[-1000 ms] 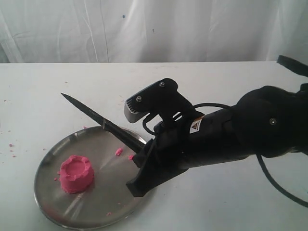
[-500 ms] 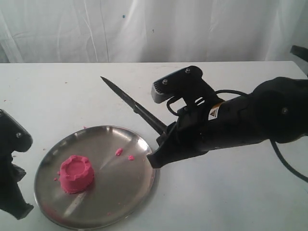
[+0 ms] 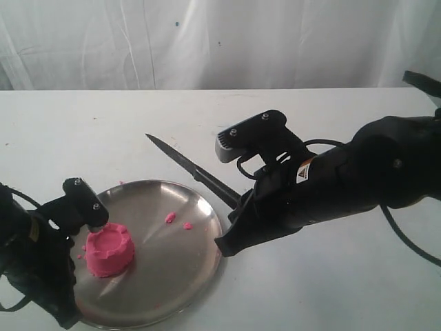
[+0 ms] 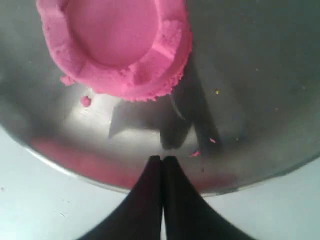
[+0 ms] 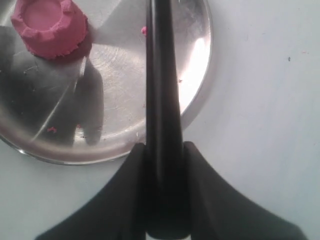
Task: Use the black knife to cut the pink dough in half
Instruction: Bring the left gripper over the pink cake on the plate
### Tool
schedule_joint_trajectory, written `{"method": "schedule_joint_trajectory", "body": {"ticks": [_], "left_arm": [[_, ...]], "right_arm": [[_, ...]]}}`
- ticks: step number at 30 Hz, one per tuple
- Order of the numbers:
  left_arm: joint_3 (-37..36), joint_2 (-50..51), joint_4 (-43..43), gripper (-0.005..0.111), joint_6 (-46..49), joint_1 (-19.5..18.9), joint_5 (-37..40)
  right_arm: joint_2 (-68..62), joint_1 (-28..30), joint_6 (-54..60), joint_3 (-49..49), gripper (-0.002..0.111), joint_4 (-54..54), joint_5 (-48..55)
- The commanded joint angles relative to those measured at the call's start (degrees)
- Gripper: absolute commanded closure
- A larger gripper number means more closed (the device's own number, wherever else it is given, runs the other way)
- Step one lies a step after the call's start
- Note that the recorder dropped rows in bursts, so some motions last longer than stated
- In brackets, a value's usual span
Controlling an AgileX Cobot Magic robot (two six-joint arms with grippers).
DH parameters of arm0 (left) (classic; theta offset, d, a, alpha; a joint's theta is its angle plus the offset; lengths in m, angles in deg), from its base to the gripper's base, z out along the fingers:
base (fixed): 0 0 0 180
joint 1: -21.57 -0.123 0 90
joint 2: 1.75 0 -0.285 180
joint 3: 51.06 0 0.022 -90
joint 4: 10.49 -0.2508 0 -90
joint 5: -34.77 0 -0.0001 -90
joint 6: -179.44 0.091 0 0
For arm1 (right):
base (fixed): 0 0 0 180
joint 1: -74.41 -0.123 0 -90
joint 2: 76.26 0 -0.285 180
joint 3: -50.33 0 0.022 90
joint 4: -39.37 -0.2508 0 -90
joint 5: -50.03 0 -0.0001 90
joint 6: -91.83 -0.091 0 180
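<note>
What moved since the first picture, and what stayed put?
The right gripper drew the black knife back to the right, away from the pink dough, and keeps hold of it. The left gripper, shut, came in from the left to the steel plate rim near the dough. The dough, uncut, and the plate stayed put.

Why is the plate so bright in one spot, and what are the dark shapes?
Right wrist view: light glares off the plate beside the knife; dark shadows lie near the dough. Left wrist view: the shut left gripper throws a dark shape on the plate; the dough looks slightly blurry.
</note>
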Motion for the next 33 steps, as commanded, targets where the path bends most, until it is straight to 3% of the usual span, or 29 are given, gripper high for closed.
{"method": "schedule_joint_trajectory", "body": {"ticks": [1, 15, 24, 29, 33], "left_arm": [[0.15, 3.25, -1.75, 0.107, -0.35, 0.02, -3.75], [0.27, 9.53, -1.77, 0.107, -1.25, 0.02, -17.29], [0.66, 5.86, -1.99, 0.107, 1.62, 0.02, -17.15], [3.53, -1.24, -2.28, 0.107, 1.62, 0.02, -12.43], [4.35, -6.42, -9.53, 0.107, 1.62, 0.02, -11.31]], "right_arm": [[0.2, 0.27, -0.32, 0.17, 0.108, 0.21, -1.45], [0.2, 0.27, -0.32, 0.17, 0.108, 0.21, -1.85], [-2.49, 0.27, -0.32, 0.17, 0.108, 1.87, -2.62], [-3.86, 0.04, 0.92, -0.66, 0.108, 1.53, -2.8], [-3.86, 0.04, 6.62, -1.48, 0.108, 0.72, -0.83]]}}
